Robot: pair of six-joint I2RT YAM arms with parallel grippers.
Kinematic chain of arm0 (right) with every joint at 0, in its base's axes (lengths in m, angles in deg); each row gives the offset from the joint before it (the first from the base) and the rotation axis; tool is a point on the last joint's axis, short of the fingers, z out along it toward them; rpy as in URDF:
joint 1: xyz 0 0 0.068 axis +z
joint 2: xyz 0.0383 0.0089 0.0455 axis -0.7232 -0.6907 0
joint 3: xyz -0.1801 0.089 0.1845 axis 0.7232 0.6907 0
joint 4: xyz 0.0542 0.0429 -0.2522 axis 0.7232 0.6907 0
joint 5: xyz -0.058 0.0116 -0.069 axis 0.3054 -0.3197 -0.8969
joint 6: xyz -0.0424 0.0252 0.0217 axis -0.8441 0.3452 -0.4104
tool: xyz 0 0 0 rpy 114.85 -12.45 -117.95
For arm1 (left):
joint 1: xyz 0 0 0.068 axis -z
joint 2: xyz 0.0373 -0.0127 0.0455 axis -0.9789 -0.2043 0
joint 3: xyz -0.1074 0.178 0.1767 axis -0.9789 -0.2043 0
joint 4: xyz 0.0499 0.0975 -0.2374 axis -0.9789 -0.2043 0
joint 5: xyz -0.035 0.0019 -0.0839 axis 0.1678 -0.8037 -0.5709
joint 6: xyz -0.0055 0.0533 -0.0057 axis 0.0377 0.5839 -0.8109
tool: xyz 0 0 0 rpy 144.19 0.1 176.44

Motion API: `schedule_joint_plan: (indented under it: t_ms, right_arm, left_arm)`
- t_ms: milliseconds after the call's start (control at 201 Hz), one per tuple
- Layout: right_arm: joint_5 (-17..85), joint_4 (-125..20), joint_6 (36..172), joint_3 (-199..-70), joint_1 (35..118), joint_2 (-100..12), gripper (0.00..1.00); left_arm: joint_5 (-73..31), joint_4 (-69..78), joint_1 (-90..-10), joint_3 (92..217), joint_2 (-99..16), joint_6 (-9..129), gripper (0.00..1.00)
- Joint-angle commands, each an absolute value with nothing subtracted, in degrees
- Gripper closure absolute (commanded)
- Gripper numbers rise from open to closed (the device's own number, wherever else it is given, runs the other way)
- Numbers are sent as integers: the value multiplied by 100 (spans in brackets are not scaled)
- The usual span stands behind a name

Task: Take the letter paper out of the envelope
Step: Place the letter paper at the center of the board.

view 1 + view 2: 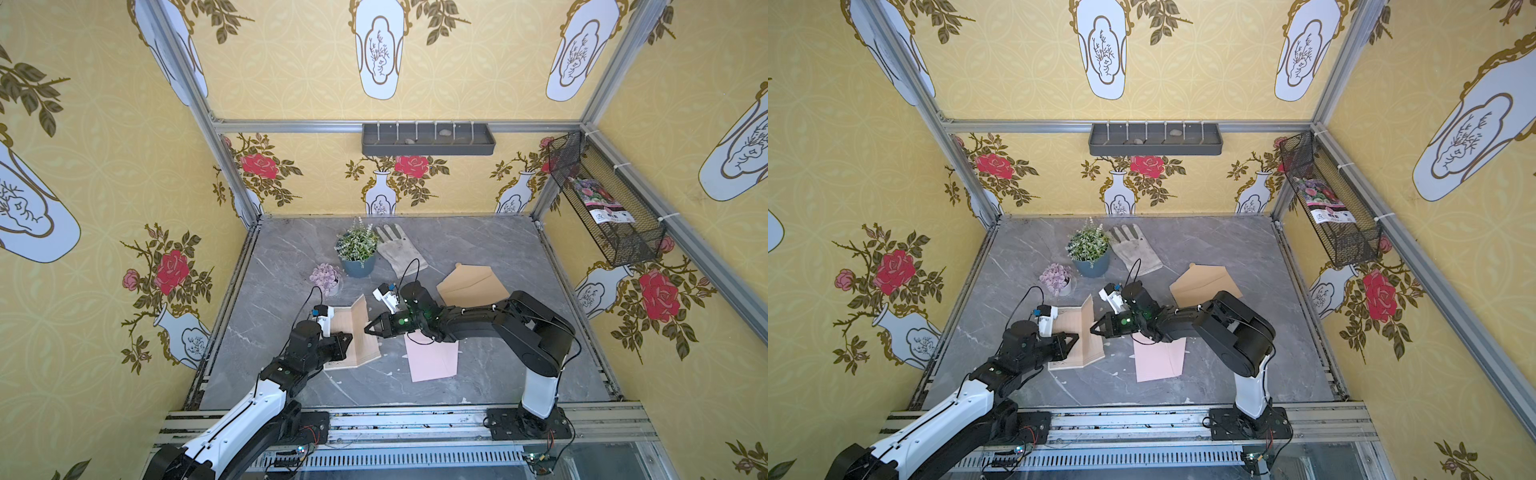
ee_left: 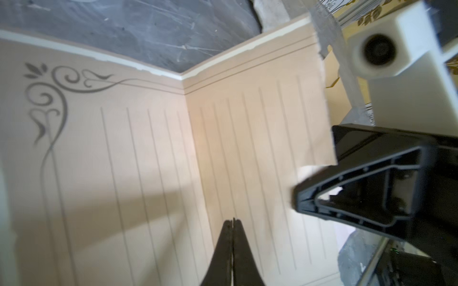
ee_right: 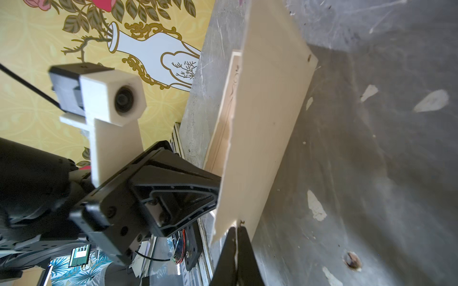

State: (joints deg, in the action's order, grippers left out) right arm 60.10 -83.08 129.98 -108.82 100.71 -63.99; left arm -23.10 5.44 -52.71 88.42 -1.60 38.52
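two black robot arms reach over a grey marble-patterned table [image 1: 291, 257] inside a booth with yellow floral wallpaper. near the middle of the table lies the letter paper [image 1: 353, 332], a cream sheet printed with ruled lines and a scroll ornament in one corner; it is out of the envelope and half unfolded, one panel flat on the table and the other panel standing up along the crease. the left gripper [image 1: 347, 340] sits over the flat panel with its jaws pressed together; in the left wrist view the fingertips [image 2: 233, 224] meet in a thin line above the paper, and whether they pinch it cannot be told. the right gripper [image 1: 368, 330] is at the edge of the raised panel, its jaws also closed to a narrow point; in the right wrist view the tips sit right at the lower edge of the sheet [image 3: 260, 123], though a grip on it cannot be confirmed. the brown envelope [image 1: 471, 284] lies flat further back, well apart from the letter. a pink sheet [image 1: 432, 359] lies under the right arm. a potted plant [image 1: 357, 249], a grey glove [image 1: 401, 249] and a small purple flower pot [image 1: 326, 278] stand behind.
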Motion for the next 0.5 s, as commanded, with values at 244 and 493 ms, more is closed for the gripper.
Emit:
schedule_joint_plan:
  t_ms: [244,493]
  right_arm:
    - [5440,-7334,12490,-11389,10063,-6863,100]
    - [4856,-6450,12114,-11533,10026,-7115,100]
  left_arm:
    - [-1646,613,-5272,9440,-1870,3804,90]
    - [-1602,1742,-5272,9396,-3148,3514,95]
